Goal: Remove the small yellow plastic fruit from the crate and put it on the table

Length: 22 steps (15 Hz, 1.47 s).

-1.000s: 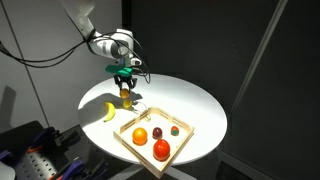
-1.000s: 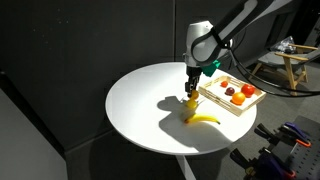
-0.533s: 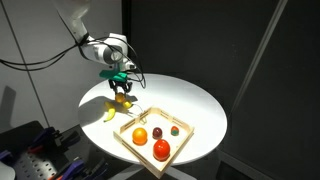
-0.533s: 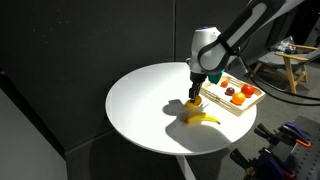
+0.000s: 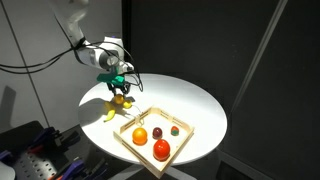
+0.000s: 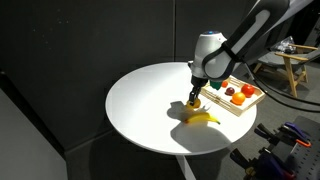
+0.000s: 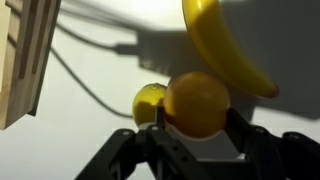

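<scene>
My gripper [image 7: 196,128] is shut on the small yellow plastic fruit [image 7: 197,102], a round yellow-orange ball between the two fingers. It hangs low over the white table [image 5: 190,100], next to the banana [image 5: 109,111]. A slightly tinier yellow round fruit [image 7: 149,101] lies on the table just behind the held one. The wooden crate [image 5: 181,141] stands apart from the gripper [image 5: 121,93], nearer the table's edge. In an exterior view the gripper [image 6: 194,97] is between the banana [image 6: 204,118] and the crate [image 6: 225,106].
In the crate lie an orange fruit [image 5: 139,135], a red-orange fruit [image 5: 161,149], a dark red fruit [image 5: 157,131] and a small red one [image 5: 174,128]. The crate's rim [image 7: 25,60] shows at the left of the wrist view. Equipment stands beyond the table edges.
The gripper with the fruit has moved lower and a little away from the crate, ending close above the table beside the banana.
</scene>
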Tool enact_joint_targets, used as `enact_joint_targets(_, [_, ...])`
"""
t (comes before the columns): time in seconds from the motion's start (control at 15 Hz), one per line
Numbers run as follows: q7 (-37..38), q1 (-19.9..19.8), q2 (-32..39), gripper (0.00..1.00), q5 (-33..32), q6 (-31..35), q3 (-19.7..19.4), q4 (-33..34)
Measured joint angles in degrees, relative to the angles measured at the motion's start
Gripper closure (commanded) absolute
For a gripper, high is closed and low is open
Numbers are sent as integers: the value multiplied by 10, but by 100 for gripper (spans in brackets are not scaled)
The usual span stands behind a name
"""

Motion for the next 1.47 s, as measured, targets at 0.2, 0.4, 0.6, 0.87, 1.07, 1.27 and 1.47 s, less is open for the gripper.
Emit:
enact_joint_targets(0.2, [0, 0, 0, 0, 0, 5, 0, -3])
enact_joint_targets(0.4, [-1, 0, 0, 0, 0, 6, 0, -4])
enact_joint_targets(0.6, [-1, 0, 0, 0, 0, 6, 0, -4])
enact_joint_targets(0.87, [-1, 0, -2, 0, 0, -12, -1, -4])
enact_joint_targets(1.07, [-1, -1, -16, 0, 0, -53, -1, -4])
enact_joint_targets(1.27, [0, -1, -43, 0, 2, -93, -1, -4])
enact_joint_targets(1.47, [0, -1, -71, 0, 4, -127, -1, -4])
